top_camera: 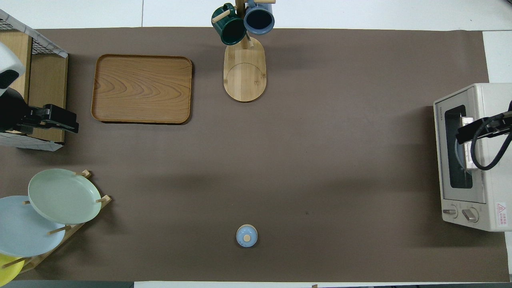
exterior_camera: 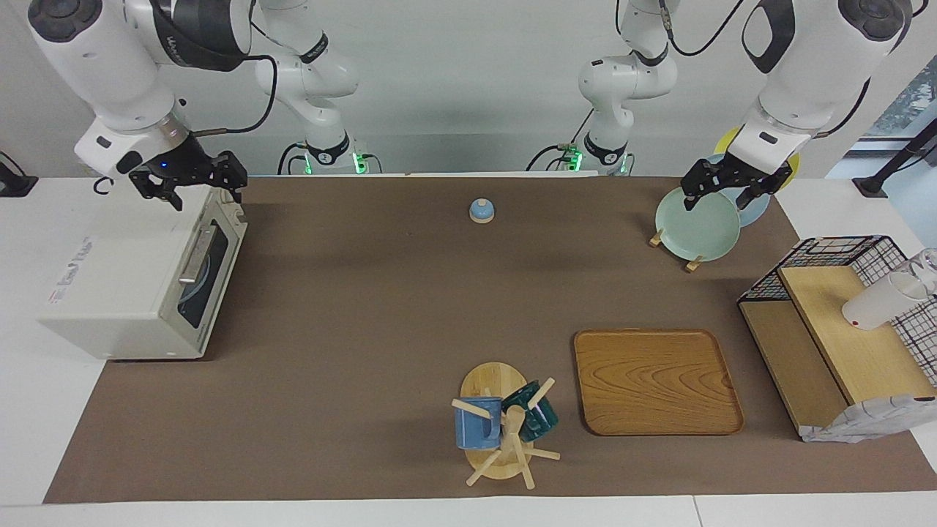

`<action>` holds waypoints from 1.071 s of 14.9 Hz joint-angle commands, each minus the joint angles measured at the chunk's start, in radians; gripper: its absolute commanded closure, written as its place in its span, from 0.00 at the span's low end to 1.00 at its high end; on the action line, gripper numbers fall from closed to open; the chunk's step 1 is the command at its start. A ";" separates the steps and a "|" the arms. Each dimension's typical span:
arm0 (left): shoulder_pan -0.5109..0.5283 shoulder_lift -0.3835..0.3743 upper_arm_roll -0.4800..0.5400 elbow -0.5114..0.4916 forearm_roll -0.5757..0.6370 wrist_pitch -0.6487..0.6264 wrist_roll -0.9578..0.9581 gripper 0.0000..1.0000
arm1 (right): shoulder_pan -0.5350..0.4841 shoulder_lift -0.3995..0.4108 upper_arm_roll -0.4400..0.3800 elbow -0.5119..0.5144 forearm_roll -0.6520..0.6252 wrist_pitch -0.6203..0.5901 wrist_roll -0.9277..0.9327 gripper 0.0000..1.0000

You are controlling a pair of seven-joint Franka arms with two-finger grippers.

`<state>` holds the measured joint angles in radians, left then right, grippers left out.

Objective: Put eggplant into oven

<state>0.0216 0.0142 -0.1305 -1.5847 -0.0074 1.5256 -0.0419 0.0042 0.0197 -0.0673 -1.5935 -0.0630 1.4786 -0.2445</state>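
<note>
Facing view: right gripper (exterior_camera: 206,192), jaws wide and empty, over the closed oven (exterior_camera: 117,293) at ten o'clock; no eggplant visible; left gripper (exterior_camera: 718,200), also wide and empty, waits over the plates (exterior_camera: 695,227) at two o'clock.

The middle of the brown-covered tabletop (exterior_camera: 366,307) lies bare, giving a hand broad passage between the boxy off-white toaster oven (exterior_camera: 132,285) at the right arm's end and the rectangular wooden tray (exterior_camera: 656,381). Only a small blue bell with a wooden knob (exterior_camera: 481,211) stands in that stretch, close to the robots. The wooden mug stand with a blue and a green mug (exterior_camera: 501,424) rises beside the tray. The oven's dark glass door (exterior_camera: 207,271) is closed, barring its inside.
</note>
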 commanded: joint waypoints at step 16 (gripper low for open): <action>0.017 -0.028 -0.009 -0.032 0.014 0.016 0.013 0.00 | -0.013 -0.004 -0.003 0.026 0.055 0.025 0.218 0.00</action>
<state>0.0216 0.0142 -0.1305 -1.5847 -0.0074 1.5256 -0.0419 -0.0022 0.0196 -0.0728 -1.5709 -0.0272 1.4879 -0.0584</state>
